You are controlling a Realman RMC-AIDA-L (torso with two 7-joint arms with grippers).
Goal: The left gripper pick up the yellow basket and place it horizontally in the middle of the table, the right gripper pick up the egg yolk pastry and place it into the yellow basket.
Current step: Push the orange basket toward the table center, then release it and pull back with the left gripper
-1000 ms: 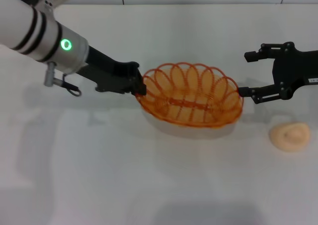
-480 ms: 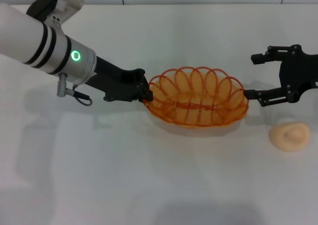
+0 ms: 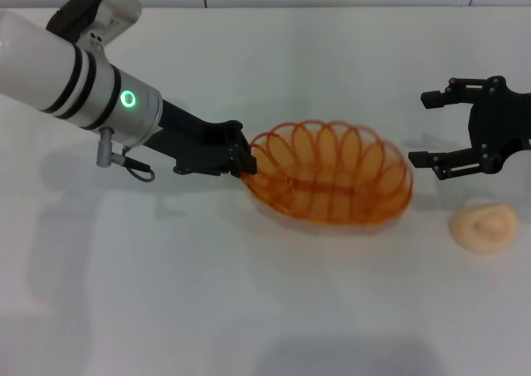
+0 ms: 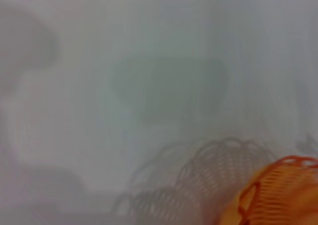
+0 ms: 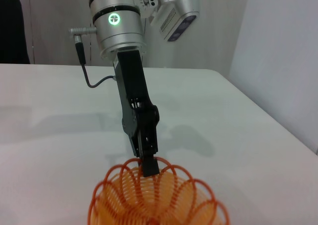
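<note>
The yellow basket (image 3: 332, 173) is near the middle of the table (image 3: 249, 293), its open side up. My left gripper (image 3: 247, 163) is shut on the basket's left rim; the grip also shows in the right wrist view (image 5: 148, 168), with the basket (image 5: 159, 197) below it. A bit of the basket (image 4: 278, 192) shows in the left wrist view. The egg yolk pastry (image 3: 484, 228) lies on the table at the right. My right gripper (image 3: 427, 127) is open and empty, just right of the basket and behind the pastry.
The white table's far edge (image 3: 274, 8) runs along the back. Free table surface lies in front of the basket and at the left front.
The left gripper has carried the basket a little to the right and toward me. The right gripper has drawn slightly to the right. The pastry has not moved.
</note>
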